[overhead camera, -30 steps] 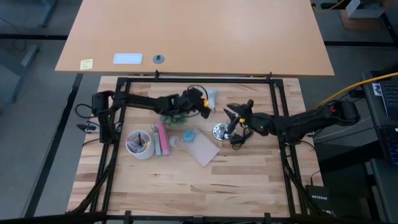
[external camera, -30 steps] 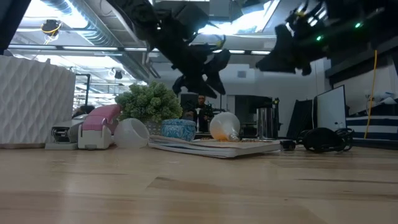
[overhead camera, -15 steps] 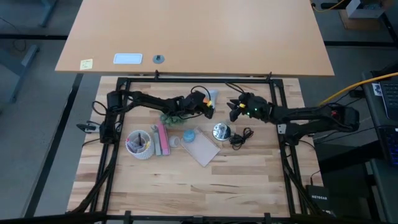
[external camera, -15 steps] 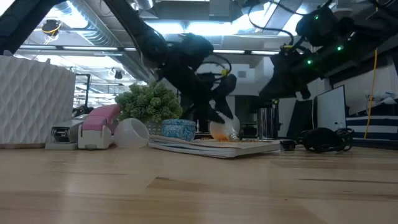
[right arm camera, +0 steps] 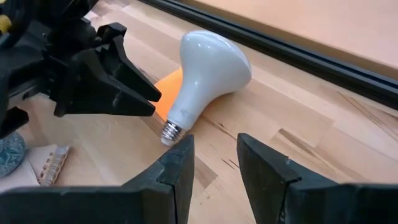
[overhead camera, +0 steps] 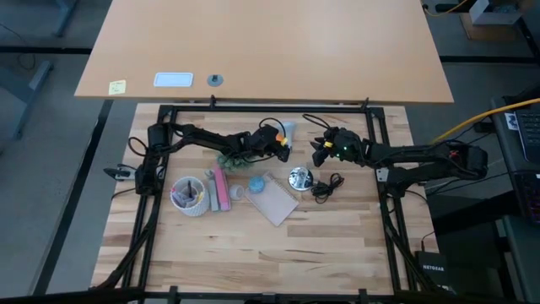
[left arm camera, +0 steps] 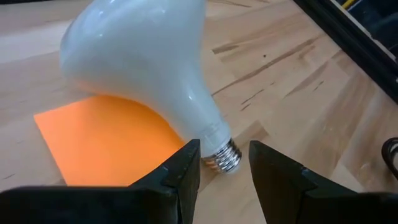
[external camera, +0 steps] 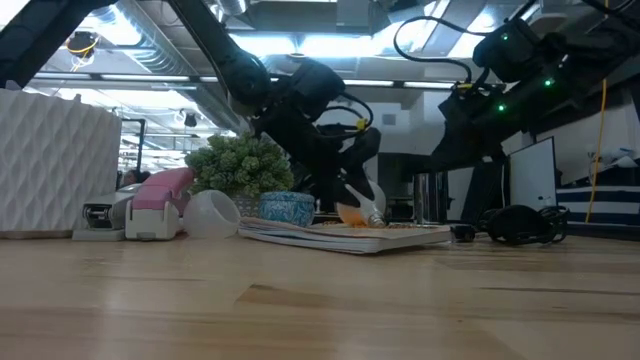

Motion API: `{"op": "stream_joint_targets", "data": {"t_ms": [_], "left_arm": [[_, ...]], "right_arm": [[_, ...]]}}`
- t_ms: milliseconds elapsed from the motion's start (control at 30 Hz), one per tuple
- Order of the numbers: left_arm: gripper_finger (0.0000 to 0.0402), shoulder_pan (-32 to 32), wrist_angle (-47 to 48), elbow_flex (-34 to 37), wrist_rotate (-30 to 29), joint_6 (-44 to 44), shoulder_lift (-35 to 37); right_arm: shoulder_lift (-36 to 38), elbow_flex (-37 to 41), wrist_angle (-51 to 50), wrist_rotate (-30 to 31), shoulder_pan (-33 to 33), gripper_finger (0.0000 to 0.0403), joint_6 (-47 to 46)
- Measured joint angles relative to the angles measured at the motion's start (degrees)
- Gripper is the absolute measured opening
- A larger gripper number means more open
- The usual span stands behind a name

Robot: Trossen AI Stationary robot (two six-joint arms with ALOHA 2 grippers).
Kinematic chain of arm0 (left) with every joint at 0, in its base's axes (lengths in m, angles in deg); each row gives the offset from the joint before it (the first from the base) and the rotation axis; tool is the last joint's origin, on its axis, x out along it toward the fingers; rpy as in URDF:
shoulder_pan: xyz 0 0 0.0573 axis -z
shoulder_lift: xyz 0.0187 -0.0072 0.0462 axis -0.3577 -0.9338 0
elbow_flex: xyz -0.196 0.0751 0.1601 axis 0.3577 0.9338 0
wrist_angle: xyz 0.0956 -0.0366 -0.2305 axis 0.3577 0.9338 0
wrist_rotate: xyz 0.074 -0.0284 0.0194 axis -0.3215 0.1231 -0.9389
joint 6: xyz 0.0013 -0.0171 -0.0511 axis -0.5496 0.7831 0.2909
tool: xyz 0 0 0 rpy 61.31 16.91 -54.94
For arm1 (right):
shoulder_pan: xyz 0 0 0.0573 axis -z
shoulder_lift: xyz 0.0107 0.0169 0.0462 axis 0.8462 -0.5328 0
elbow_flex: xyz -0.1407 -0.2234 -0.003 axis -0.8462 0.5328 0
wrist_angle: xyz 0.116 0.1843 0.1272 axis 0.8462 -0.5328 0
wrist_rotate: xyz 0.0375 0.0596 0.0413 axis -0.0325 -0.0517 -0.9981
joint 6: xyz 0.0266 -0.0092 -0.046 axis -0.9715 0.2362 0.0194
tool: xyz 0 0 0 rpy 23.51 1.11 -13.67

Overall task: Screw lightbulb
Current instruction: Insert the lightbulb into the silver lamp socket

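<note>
Two grippers: both are drawn in around the bulb, which serves as the landmark below.
Left gripper: fingers parted narrowly, hovering above and short of the bulb's screw base, not yet around it; likely lined up there because the thin neck is the easiest part to pinch.
Orange sheet: lies flat under the bulb's wide end, touching it.
Bulb: on its side on the wood at the far edge of the table, globe pointing away from the left gripper, screw base nearest that gripper's fingertips; not lifted.
Socket: shiny disc well apart from the bulb, nearer the table's front, its black cord trailing to the right; the bulb must travel there.
Right gripper: fingers open, empty, hovering just beyond the bulb's base end, facing the left gripper across it; probably waiting to take or steady the bulb.
</note>
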State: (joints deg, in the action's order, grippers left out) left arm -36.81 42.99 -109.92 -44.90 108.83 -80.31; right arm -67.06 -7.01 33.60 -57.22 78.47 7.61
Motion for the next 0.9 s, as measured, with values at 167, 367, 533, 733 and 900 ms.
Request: {"op": "stream_joint_targets", "data": {"t_ms": [167,367,533,733,900], "left_arm": [[0.0129,-0.5,-0.2,0.0,0.0,-0.4,0.0],[0.0136,-0.5,-0.1,0.0,-0.2,-5.6,0.0],[0.0174,-0.1,3.2,0.0,-3.1,-5.3,0.0],[0.0227,-0.4,3.2,0.0,-6.4,7.1,0.0],[0.0251,-0.4,1.8,0.0,-6.4,11.8,0.0]], "right_arm": [[0.0,0.0,0.0,0.1,0.0,0.0127,0.0],[0.0,0.0,0.0,0.1,0.0,0.0127,0.0],[0.0,0.0,0.0,0.1,0.0,0.0127,0.0],[0.0,0.0,0.0,0.1,0.0,0.0127,0.0],[0.0,0.0,0.0,0.1,0.0,0.0127,0.0]]}}
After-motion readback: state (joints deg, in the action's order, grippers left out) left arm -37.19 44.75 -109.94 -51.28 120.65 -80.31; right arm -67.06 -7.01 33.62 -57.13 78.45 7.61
